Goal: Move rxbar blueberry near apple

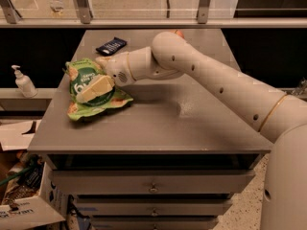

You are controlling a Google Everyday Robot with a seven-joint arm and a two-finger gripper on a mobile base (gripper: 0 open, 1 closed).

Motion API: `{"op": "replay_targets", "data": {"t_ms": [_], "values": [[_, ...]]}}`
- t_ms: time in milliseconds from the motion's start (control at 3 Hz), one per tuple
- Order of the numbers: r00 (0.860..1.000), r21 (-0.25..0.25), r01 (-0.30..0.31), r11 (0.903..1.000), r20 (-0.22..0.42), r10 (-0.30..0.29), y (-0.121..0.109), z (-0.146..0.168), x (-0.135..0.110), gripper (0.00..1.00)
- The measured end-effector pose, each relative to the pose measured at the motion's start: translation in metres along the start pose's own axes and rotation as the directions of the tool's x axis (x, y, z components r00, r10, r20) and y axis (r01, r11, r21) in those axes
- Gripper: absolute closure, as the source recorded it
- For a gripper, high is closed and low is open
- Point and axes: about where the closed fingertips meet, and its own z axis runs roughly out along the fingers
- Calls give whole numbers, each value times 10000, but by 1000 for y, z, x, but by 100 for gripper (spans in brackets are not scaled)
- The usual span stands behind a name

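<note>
The single arm (225, 87) starts from the pale body (288, 176), which stands well to the right of the green chip bag (98, 108) and nearer to the camera. The long forearm goes up and to the left until the rounded elbow (168, 47), behind and to the right of the bag. From there the wrist (136, 66) turns left and slightly down. The gripper (93, 83) lies directly over the bag, on its upper face.

Cream, rounded arm (216, 80) with gold bands, dark dots, perhaps screws; pale tool (94, 88) over the chip bag (80, 78).
</note>
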Motion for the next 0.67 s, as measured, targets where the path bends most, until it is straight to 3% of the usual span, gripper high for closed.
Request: {"op": "replay_targets", "data": {"t_ms": [333,667], "values": [[9995,566,-140,9983,275,125,-1,-22,-3,0],[9989,1453,-146,9893,458,80,-12,-59,-6,0]]}}
